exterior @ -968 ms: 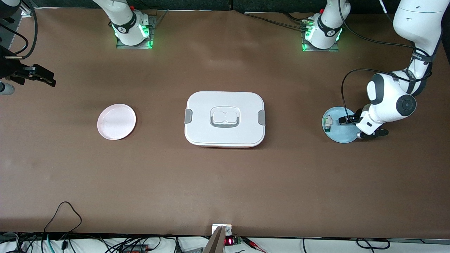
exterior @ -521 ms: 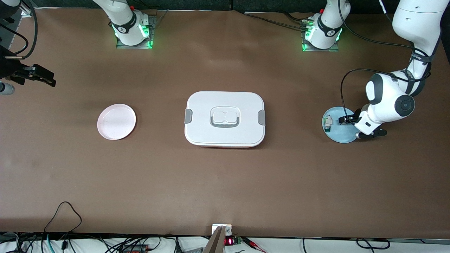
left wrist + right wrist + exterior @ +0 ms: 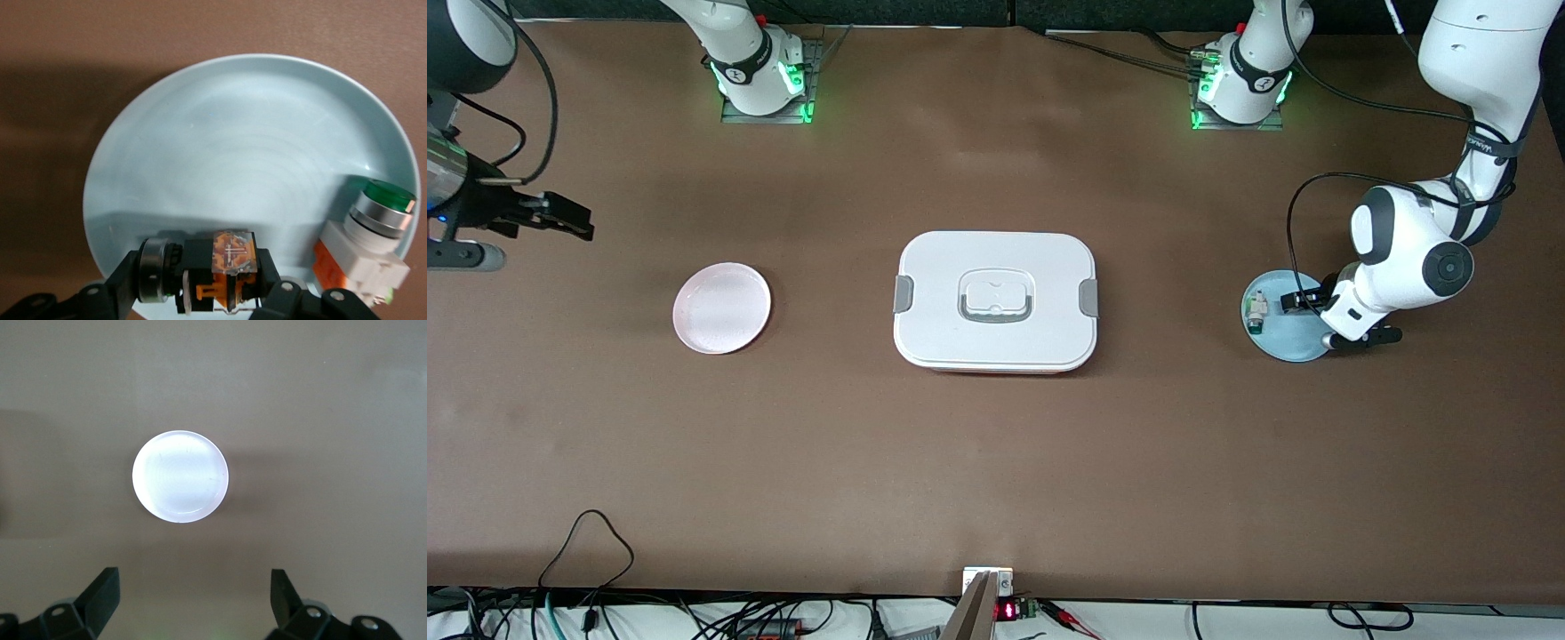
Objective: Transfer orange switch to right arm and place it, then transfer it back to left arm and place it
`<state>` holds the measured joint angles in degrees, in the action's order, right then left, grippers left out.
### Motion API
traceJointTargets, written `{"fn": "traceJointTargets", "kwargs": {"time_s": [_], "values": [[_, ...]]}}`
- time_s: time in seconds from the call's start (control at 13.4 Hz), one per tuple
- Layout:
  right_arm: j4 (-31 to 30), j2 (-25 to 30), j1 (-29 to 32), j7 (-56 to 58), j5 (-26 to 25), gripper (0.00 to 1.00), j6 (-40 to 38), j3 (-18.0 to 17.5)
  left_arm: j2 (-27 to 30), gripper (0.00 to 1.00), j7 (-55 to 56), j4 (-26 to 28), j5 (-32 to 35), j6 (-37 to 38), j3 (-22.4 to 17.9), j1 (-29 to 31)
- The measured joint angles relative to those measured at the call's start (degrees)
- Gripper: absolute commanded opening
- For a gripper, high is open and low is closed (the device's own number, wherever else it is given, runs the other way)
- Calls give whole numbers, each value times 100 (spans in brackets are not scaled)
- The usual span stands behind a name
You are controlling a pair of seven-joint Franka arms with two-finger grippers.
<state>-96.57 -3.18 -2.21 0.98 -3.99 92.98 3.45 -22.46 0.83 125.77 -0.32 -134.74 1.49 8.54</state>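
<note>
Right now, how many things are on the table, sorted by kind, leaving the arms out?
Plates: 2, pale blue plate and pink plate
Switches: 2, orange switch and white-and-green switch
Boxes: 1, white box
Total: 5

Brown table [image 3: 996, 462] bears box [image 3: 996, 333], pink plate [image 3: 721, 308], blue plate [image 3: 1282, 347].
</note>
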Motion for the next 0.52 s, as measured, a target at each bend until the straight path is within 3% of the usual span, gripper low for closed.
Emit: {"fn": "traceJointTargets", "kwargs": {"time_s": [0.22, 0.52], "values": [[1, -34, -31, 1, 0, 100, 16, 0, 240, 25, -1, -179, 0, 481, 148, -9], [30, -38, -44, 3, 91, 100, -2, 1, 733, 19, -3, -556, 0, 1462, 415, -13]]}}
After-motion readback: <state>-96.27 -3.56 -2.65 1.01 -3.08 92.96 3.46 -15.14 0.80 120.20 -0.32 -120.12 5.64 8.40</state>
